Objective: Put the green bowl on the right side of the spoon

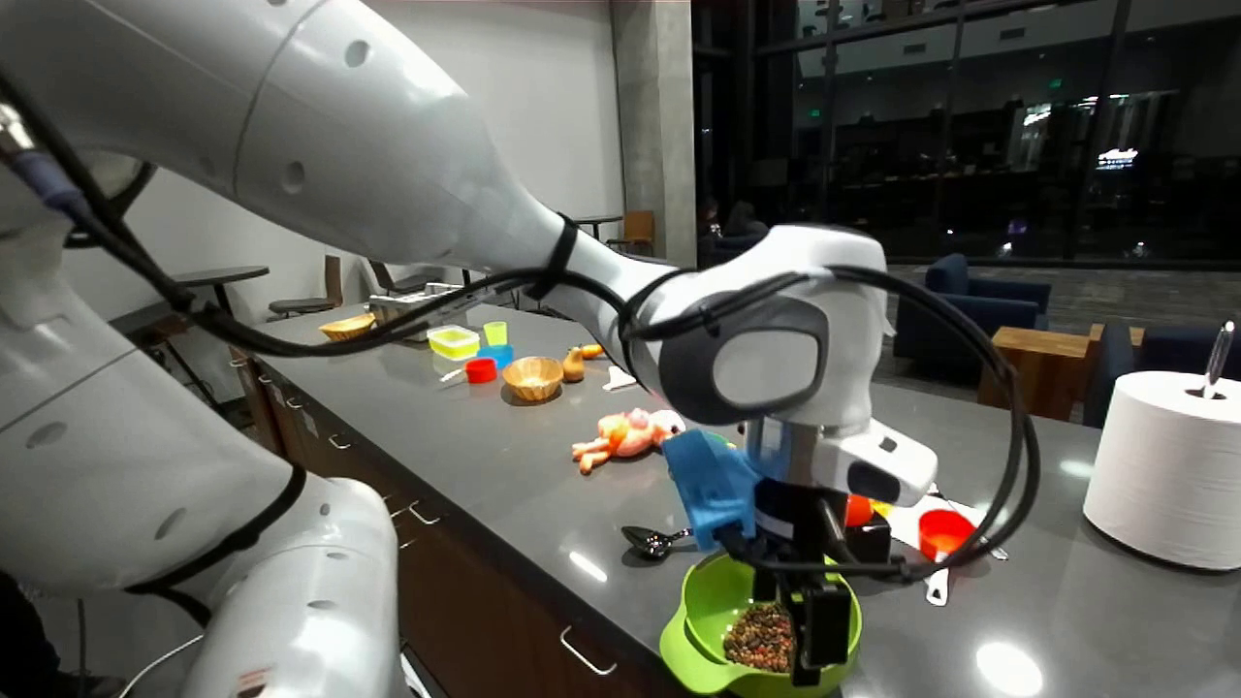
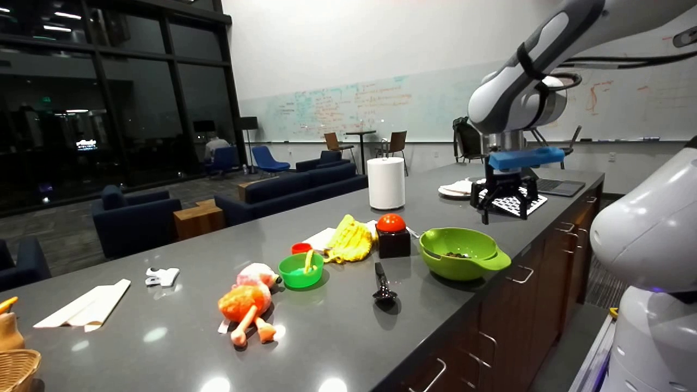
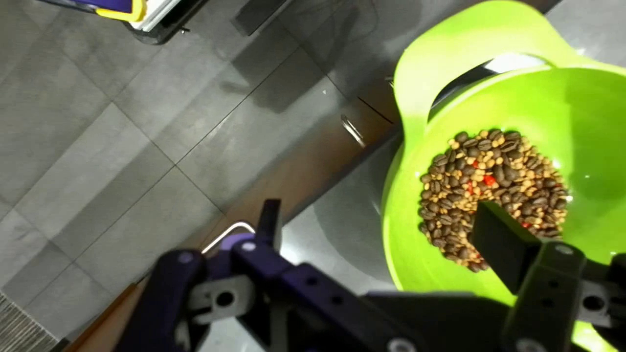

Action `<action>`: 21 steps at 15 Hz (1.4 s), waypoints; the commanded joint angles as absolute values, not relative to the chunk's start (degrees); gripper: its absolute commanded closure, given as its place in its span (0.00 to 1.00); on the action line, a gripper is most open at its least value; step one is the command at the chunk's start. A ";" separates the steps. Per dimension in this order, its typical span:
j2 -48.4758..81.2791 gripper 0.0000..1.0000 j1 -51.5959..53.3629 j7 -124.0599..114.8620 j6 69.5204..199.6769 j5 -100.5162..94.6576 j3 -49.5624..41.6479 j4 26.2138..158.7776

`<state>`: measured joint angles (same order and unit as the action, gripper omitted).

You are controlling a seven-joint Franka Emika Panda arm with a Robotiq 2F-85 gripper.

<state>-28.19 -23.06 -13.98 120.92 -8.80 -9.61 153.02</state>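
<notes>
The green bowl point(image 1: 713, 593) is wide and lime-green, with a looped handle, and holds dark beans and pale grains. It stands on the counter near the front edge; it also shows in an exterior view point(image 2: 457, 267) and in the wrist view point(image 3: 592, 132). The dark spoon point(image 2: 383, 286) lies on the counter beside the bowl; its head shows in an exterior view point(image 1: 652, 541), and it is out of the wrist view. My gripper point(image 3: 379, 208) is open and empty. In an exterior view the gripper point(image 2: 505, 209) hangs higher than the bowl rim, apart from it. In the wrist view one finger overlaps the bowl's inside.
A black box with a red button point(image 2: 393, 245) stands close to the bowl. A yellow cloth point(image 2: 349, 242), a smaller green dish point(image 2: 301, 275) and a plush flamingo point(image 2: 250, 302) lie farther along. A paper towel roll point(image 2: 386, 185) stands behind. The counter edge point(image 3: 337, 181) runs near the bowl.
</notes>
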 commanded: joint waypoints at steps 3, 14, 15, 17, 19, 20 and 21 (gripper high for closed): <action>-35.31 0.00 -13.11 -11.94 114.33 -5.88 -2.96 148.32; -15.02 0.00 6.47 -4.20 122.44 2.61 6.41 132.84; -13.25 0.00 7.20 -2.87 121.84 3.04 6.56 131.11; -10.12 0.00 7.90 -2.18 118.89 3.04 7.17 127.28; -7.96 0.00 8.13 -2.22 116.36 2.37 7.69 124.28; -7.00 0.00 8.16 -2.32 115.02 2.22 7.83 122.97; -6.04 0.00 8.12 -2.47 113.62 2.30 7.91 121.81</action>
